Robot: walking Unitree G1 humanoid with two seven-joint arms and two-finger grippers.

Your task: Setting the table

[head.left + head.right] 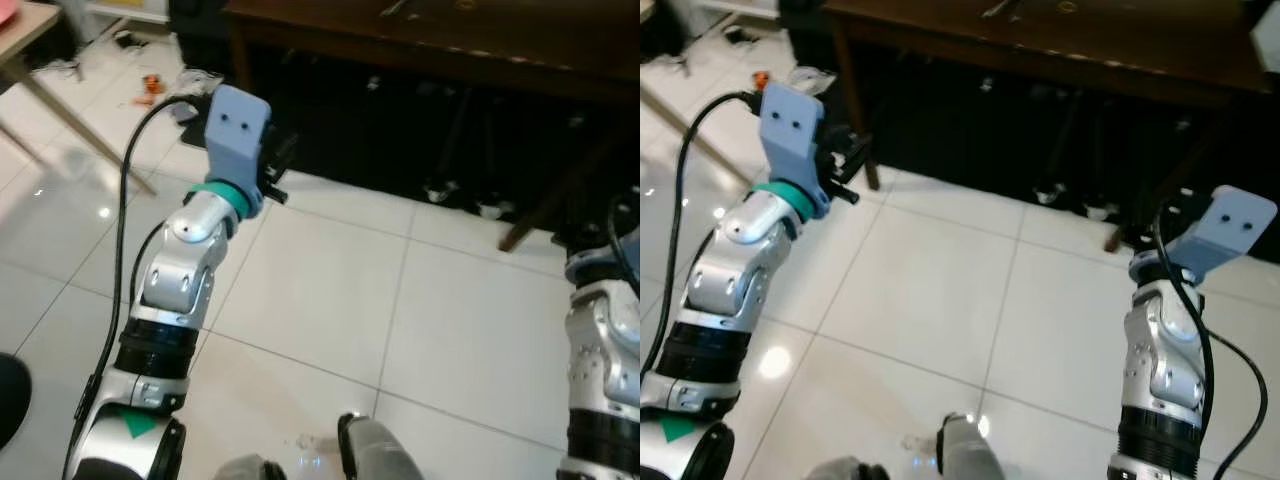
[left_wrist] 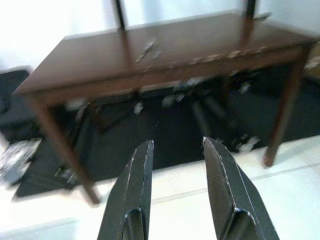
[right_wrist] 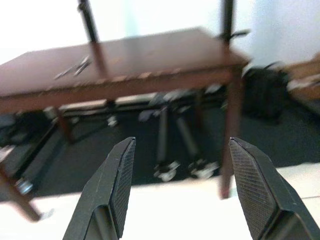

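Table (image 2: 165, 55) dark brown wood, cutlery (image 2: 146, 48) on top; left hand (image 2: 176, 150), right hand (image 3: 182, 150) both open, empty.

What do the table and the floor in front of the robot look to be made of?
The table looks like dark brown wood with a smooth, slightly glossy finish: even brown top, square legs, faint sheen, though blur hides any grain. The floor looks like glazed white ceramic tile: straight grout lines and bright mirror-like light spots. The left gripper and right gripper hang open before the table.

Both silver arms reach forward, the left end effector (image 2: 176, 167) and right end effector (image 3: 182, 177) with fingers parted, gripping nothing.
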